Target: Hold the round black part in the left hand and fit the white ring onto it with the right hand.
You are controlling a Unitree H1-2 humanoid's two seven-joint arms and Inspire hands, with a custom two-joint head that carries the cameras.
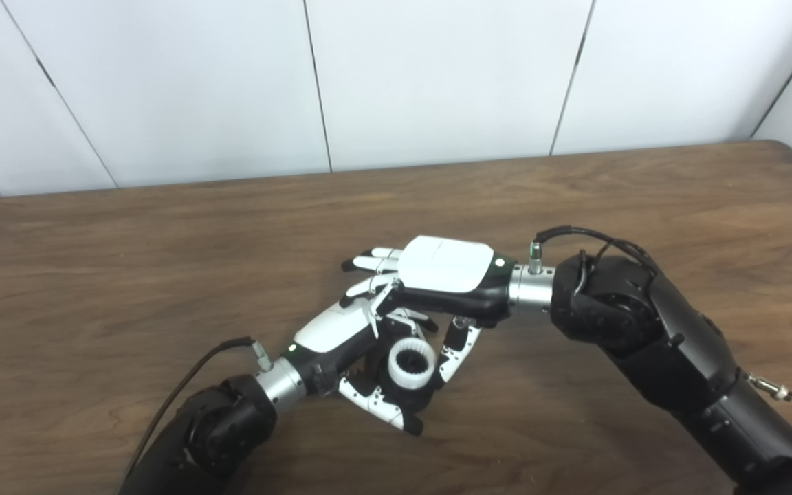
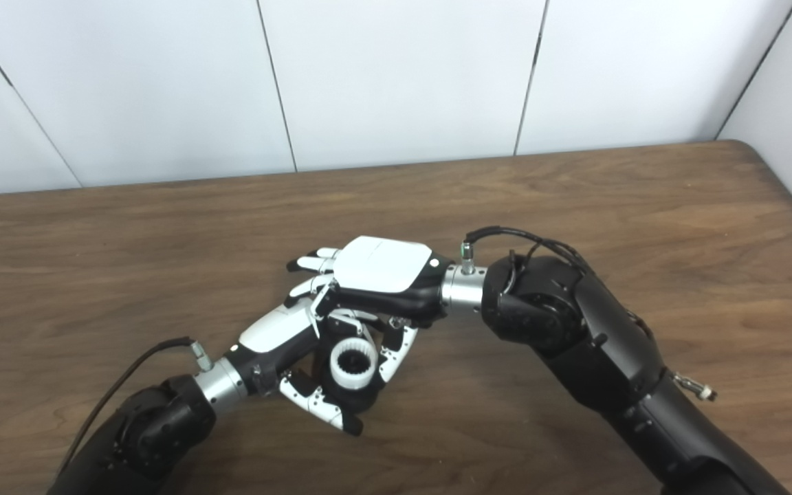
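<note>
The white ring (image 1: 411, 362) has a toothed inner edge and sits on top of the round black part (image 1: 418, 398), which shows only as a dark body beneath it. My left hand (image 1: 335, 331) is shut on the black part just above the table, its fingers curled under and around it. My right hand (image 1: 445, 265) hovers palm-down over the left hand. Its fingers (image 1: 371, 262) stretch out to the left, apart from the ring. Its thumb (image 1: 458, 352) points down right beside the ring's right edge; whether it touches the ring is unclear.
The brown wooden table (image 1: 162, 261) runs to a white panelled wall at the back, and its rounded far-right corner (image 2: 753, 148) is in view. A black cable (image 1: 190, 375) trails from the left wrist across the tabletop.
</note>
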